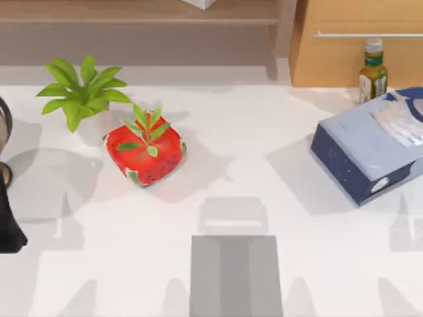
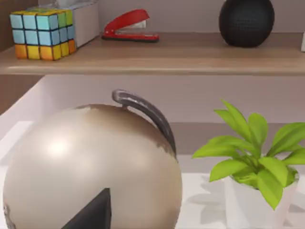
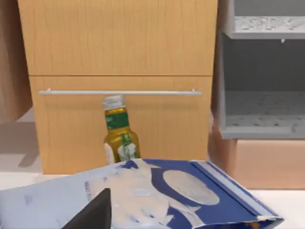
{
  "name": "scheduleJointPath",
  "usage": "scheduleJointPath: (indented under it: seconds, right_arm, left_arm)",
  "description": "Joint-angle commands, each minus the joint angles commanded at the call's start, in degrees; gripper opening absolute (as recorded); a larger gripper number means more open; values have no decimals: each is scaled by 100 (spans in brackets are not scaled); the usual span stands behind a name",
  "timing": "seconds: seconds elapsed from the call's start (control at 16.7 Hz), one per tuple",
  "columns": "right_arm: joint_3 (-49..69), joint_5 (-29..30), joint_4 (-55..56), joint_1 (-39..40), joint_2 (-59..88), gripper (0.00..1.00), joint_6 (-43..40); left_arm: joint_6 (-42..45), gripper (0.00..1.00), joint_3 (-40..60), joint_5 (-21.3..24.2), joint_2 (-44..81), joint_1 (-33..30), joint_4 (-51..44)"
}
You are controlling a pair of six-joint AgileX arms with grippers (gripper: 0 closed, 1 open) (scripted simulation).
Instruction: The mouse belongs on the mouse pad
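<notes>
The mouse is out of view. The mouse pad (image 1: 236, 276) is a flat grey rectangle at the table's front edge, in the middle. My left arm (image 1: 9, 221) is a dark shape at the table's far left edge, well away from the pad. A dark wedge of my left gripper (image 2: 90, 213) sits low in the left wrist view, in front of a beige globe (image 2: 90, 164). A like wedge of my right gripper (image 3: 91, 213) shows over the tissue box (image 3: 157, 195) on the table's right.
A red, dark-speckled round pot with green leaves (image 1: 145, 153) stands left of centre, with a green plant in a white pot (image 1: 82, 92) behind it. A blue tissue box (image 1: 370, 146) and a green-labelled bottle (image 1: 373, 70) are at the right. A wooden cabinet (image 1: 357, 39) and shelf (image 1: 139, 13) line the back.
</notes>
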Motion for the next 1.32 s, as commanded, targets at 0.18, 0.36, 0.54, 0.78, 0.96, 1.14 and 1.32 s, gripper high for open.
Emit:
scheduleJointPath:
  seconds: [0.18,0.36,0.54,0.78,0.96,1.14,1.32]
  right_arm:
    - [66,6,-64,-23,65,100,-44]
    - [561,28,-553,-177,595,100,-365]
    - [1472,31,-1412,-415,1649,100,-911]
    - [3009,-4,-2787,-780,3848,100,-1811]
    - [4196,-31,-3842,-1063,5775,100,-2487]
    - [5264,-35,-4821,-1354,7468,100,-3079]
    - [6068,-17,-5597,-1621,8660,100,-3513]
  left_arm:
    - [0,100,0,0,0,0,0]
    - [0,100,0,0,0,0,0]
    - [0,100,0,0,0,0,0]
    - [0,100,0,0,0,0,0]
    - [0,100,0,0,0,0,0]
    - [0,100,0,0,0,0,0]
    - [0,100,0,0,0,0,0]
